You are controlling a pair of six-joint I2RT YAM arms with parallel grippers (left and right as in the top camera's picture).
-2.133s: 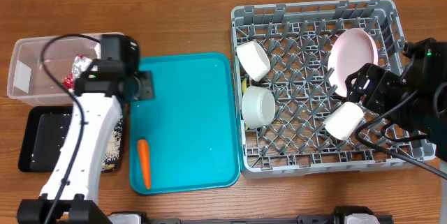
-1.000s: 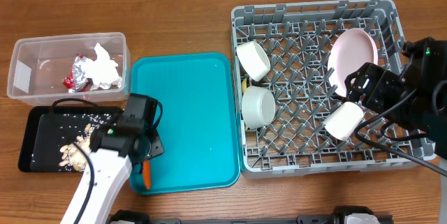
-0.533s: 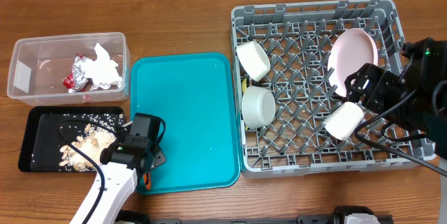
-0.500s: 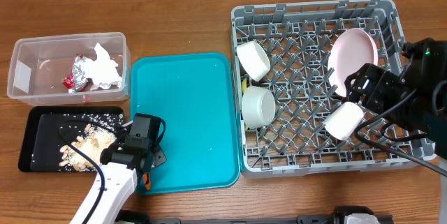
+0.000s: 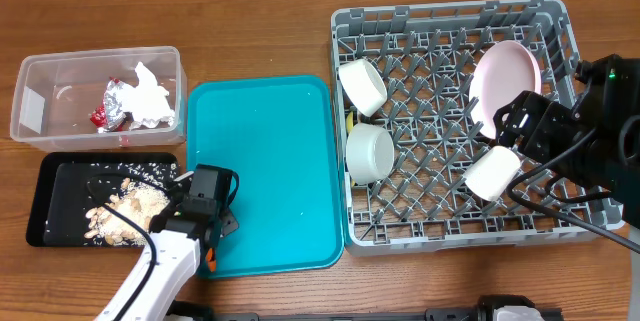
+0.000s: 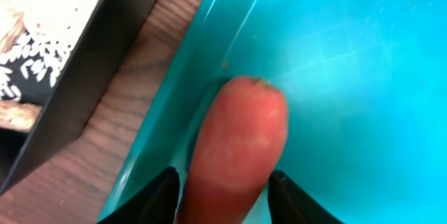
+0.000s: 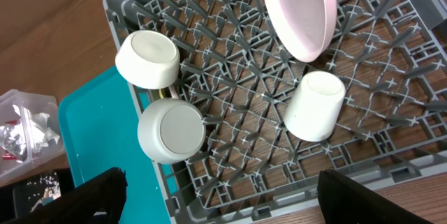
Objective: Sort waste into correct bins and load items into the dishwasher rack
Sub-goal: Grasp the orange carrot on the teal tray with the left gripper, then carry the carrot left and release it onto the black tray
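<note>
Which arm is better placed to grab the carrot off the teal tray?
Left. The left gripper straddles the carrot at the teal tray edge; the right gripper sits far away over the dishwasher rack.

Table (image 5: 270, 21): rack (image 5: 450, 11), bins (image 5: 100, 53), teal tray (image 5: 270, 161)

My left arm (image 5: 150, 276) stretches in from near table edge, wrist tipped down. Left gripper (image 6: 223, 197) low, fingers parted. My right gripper (image 7: 237, 199) hovers high, fingers wide apart.
</note>
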